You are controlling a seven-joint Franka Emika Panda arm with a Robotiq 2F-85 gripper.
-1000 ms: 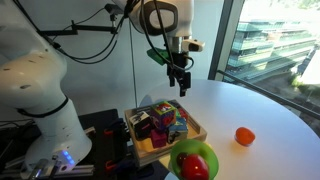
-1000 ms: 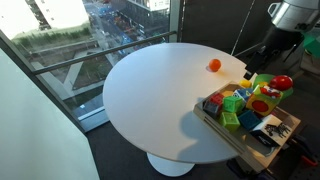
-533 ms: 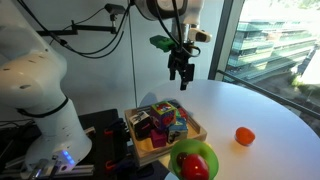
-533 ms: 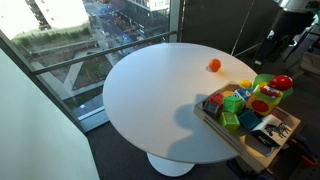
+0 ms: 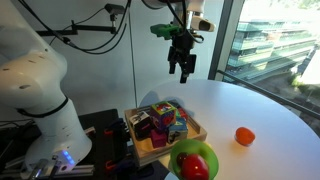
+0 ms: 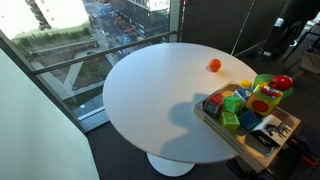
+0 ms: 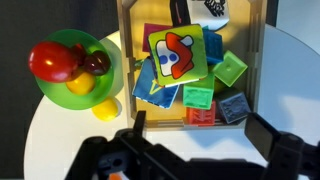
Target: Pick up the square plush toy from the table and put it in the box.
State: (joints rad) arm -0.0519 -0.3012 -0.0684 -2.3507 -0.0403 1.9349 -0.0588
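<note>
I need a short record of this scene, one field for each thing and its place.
gripper: open, empty, high above the box
box: at the table edge, full of soft cubes
square plush toy: in the box
green bowl: beside the box, holds a red round thing
orange ball: alone on the table

The robot arm (image 5: 35,85) is showing large, rounded casings in glossy white in an exterior view, each segment bulging like a smooth shell. A small blue light (image 5: 65,158) is glowing low on the base casing. Thin black cables (image 5: 90,30) are running along the upper links toward the wrist, where a green block (image 5: 160,30) is sticking out sideways. The gripper (image 5: 180,74) is appearing black and angular; in the wrist view its two dark fingers (image 7: 275,140) are looking matte and blocky.
</note>
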